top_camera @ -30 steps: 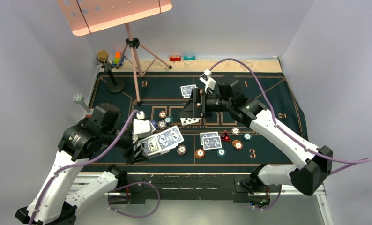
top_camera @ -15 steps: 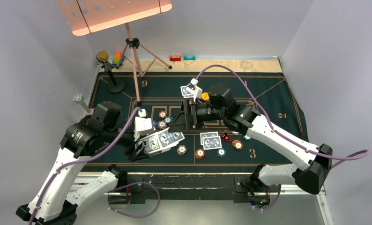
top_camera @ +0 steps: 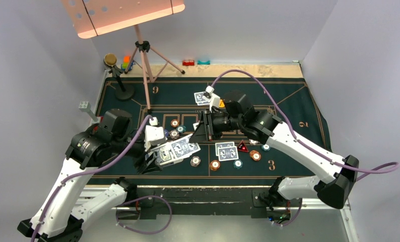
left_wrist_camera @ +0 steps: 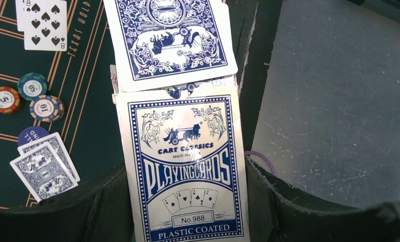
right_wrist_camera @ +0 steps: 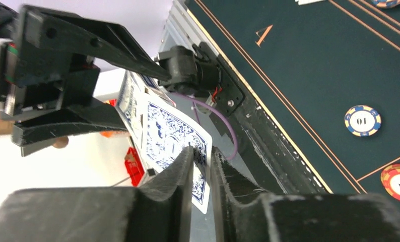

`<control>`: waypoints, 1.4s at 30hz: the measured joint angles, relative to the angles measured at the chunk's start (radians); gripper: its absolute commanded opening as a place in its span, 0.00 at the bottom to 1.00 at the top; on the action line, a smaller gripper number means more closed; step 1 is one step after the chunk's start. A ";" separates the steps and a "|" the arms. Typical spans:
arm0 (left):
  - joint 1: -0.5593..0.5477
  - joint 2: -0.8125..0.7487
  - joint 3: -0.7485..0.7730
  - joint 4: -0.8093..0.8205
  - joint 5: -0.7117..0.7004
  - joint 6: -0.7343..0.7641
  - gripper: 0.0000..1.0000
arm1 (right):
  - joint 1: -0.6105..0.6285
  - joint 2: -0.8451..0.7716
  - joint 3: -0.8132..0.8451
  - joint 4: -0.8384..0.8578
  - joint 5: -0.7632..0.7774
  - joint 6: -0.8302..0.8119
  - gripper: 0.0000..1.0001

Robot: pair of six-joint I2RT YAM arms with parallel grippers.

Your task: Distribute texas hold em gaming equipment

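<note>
Card pack [left_wrist_camera: 188, 171]: blue-and-white, clamped between the closed fingers of the left gripper [top_camera: 155, 160] and held over the mat [top_camera: 288, 101] near its 7 o'clock edge. Playing card [right_wrist_camera: 173, 141]: protruding from the pack's mouth, pinched at its edge by the right gripper [right_wrist_camera: 200, 166]. Poker chips [top_camera: 214, 165]: laid on the mat at 3 o'clock of the pack.

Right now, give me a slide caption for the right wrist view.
Right gripper pinches a blue-backed playing card protruding from the card pack held in the left gripper.
</note>
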 measured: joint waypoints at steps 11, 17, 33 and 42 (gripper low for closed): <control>0.000 -0.002 0.000 0.004 -0.003 0.000 0.00 | 0.000 -0.019 0.065 -0.055 0.056 -0.008 0.00; 0.000 -0.006 0.000 0.008 -0.003 0.000 0.00 | 0.000 -0.033 0.084 -0.059 0.058 -0.004 0.00; 0.000 -0.020 0.000 0.007 -0.003 0.000 0.00 | -0.069 -0.059 0.254 -0.152 0.095 -0.034 0.00; 0.000 -0.033 0.000 0.005 -0.003 0.000 0.00 | -0.144 0.132 0.409 -0.336 0.410 -0.226 0.00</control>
